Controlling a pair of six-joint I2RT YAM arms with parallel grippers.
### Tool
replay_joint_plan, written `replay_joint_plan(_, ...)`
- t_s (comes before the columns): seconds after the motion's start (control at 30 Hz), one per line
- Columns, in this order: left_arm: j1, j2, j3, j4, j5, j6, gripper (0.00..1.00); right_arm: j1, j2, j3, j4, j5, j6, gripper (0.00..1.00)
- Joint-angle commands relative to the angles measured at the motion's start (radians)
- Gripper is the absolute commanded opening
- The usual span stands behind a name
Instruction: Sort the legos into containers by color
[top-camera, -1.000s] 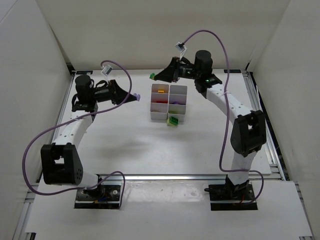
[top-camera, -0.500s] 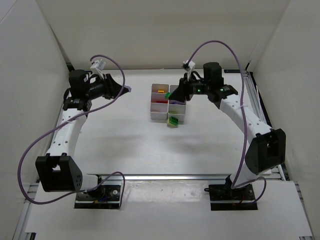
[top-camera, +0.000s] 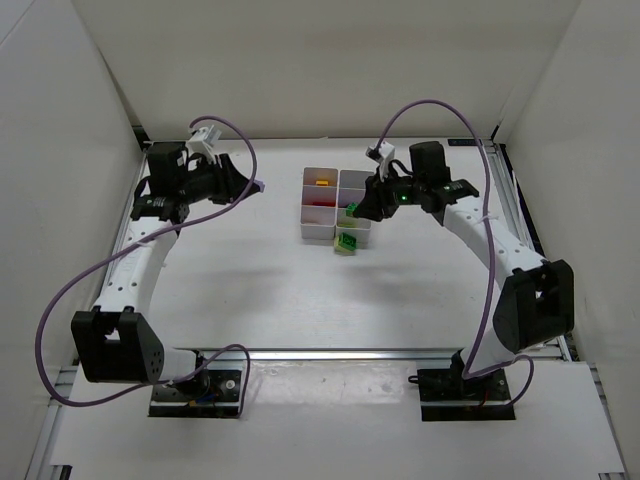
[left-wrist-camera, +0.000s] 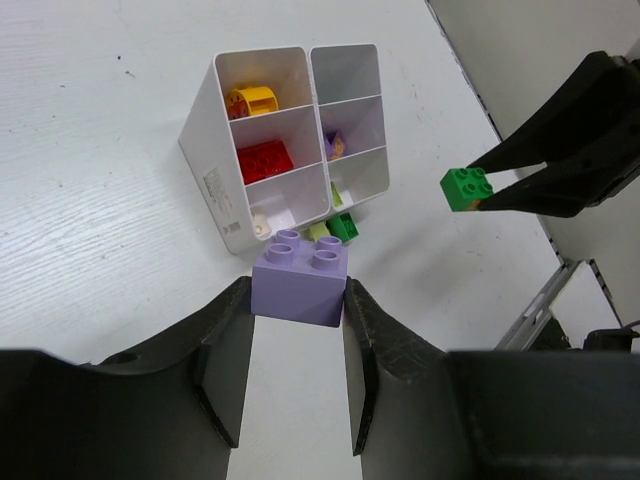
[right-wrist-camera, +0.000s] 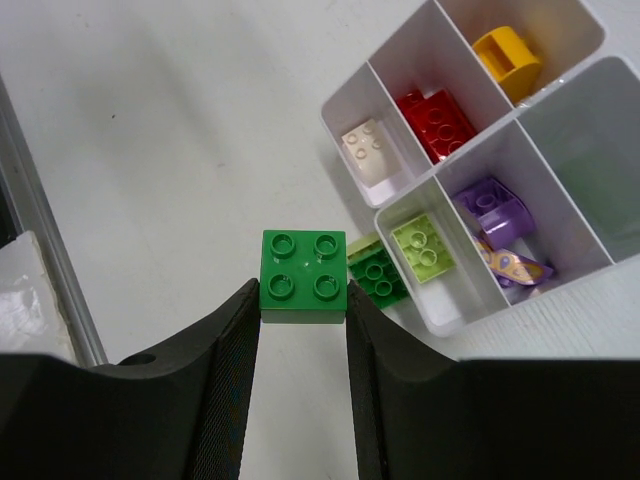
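White table (top-camera: 250, 290) in a white-walled box, with purple cables (top-camera: 70, 290) looping off both arms. The containers (top-camera: 318, 231) sit around the middle of the far edge, and nothing's covering the tops of the cells. One column has a yellow piece (right-wrist-camera: 507, 58), a red brick (right-wrist-camera: 438, 118) and a cream brick (right-wrist-camera: 368, 148). The other has purple bits (right-wrist-camera: 490, 208) and a lime brick (right-wrist-camera: 423, 245). A loose green brick (right-wrist-camera: 378, 278) lies on the table just beside the grid's near side.

The right gripper (right-wrist-camera: 301, 295) is clamped on a green lego (right-wrist-camera: 303, 270). It's a square four-stud brick, pinched by its sides with the studs facing the wrist camera, held in the air by the near right end of the grid. The left gripper (left-wrist-camera: 298, 297) is squeezing a pale purple lego (left-wrist-camera: 300, 280), also four studs. That one's up in the air toward the far-left corner, well apart from the containers.
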Motion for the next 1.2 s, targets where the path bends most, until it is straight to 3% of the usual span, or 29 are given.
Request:
replay_joint_plan(0.0,-0.007,-0.027,0.03,-0.013,-0.023,0.027,0.1,-0.019,-0.035,0.022,0.036,0.0,-0.01,0.0)
replay_joint_plan(0.3,-0.011,-0.006,0.056,-0.059,-0.047,0.091,0.1,-0.068,0.049,0.098,0.066,-0.03,0.052,0.0)
replay_joint_plan(0.8,-0.013,0.005,0.093,-0.123,-0.093,0.166,0.1,-0.089,0.313,0.52,-0.134,0.032,0.191,0.0)
replay_joint_plan(1.17,-0.011,0.031,0.117,-0.129,-0.1,0.174,0.1,-0.068,0.406,0.595,-0.174,0.094,0.237,0.0)
